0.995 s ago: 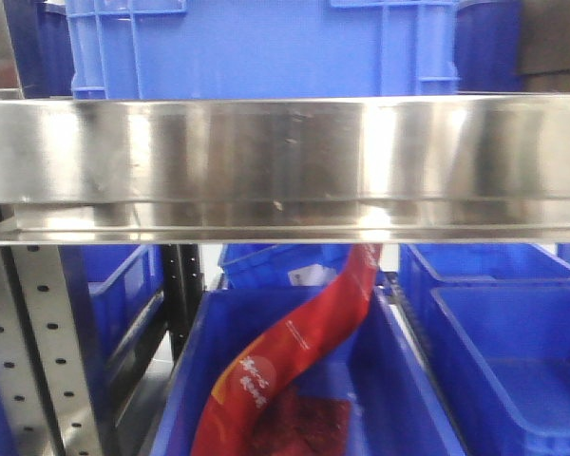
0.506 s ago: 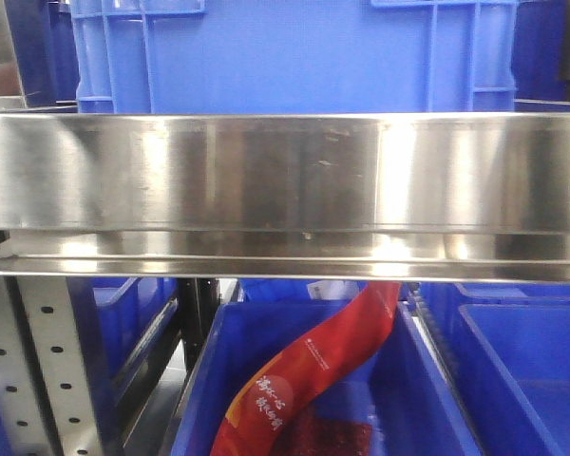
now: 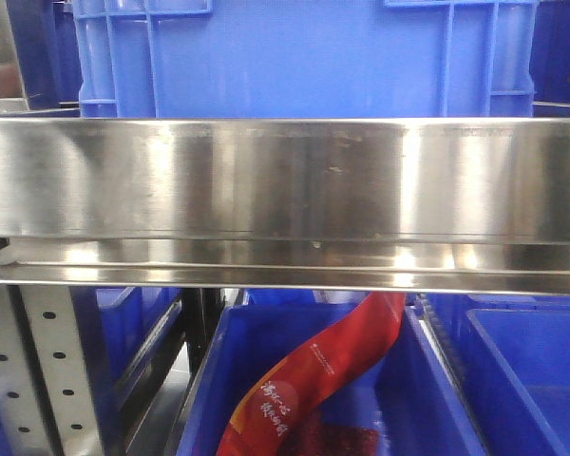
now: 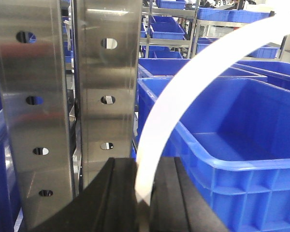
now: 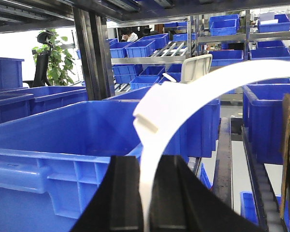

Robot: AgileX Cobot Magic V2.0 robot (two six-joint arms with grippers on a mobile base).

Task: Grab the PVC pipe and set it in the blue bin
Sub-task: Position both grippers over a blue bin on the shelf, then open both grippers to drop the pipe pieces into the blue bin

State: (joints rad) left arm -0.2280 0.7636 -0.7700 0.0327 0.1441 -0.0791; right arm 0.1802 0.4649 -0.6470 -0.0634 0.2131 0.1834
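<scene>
**Pipe unseen, grip unclear**

Front: a steel rail (image 3: 285, 180) crosses above a blue bin (image 3: 204, 380) holding a red packet (image 3: 313, 375).
Left wrist: the left gripper (image 4: 144, 166) flanks a white band (image 4: 183, 87), and I cannot tell how far the jaws are open.
Right wrist: the right gripper (image 5: 147, 164) looks the same.
The PVC pipe's place cannot be told.

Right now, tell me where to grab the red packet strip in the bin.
Take the red packet strip at its bowed middle, which seems to stand free inside the blue bin, across its flat width. Come in from the front, below the steel shelf, which likely blocks a descent from above.
</scene>
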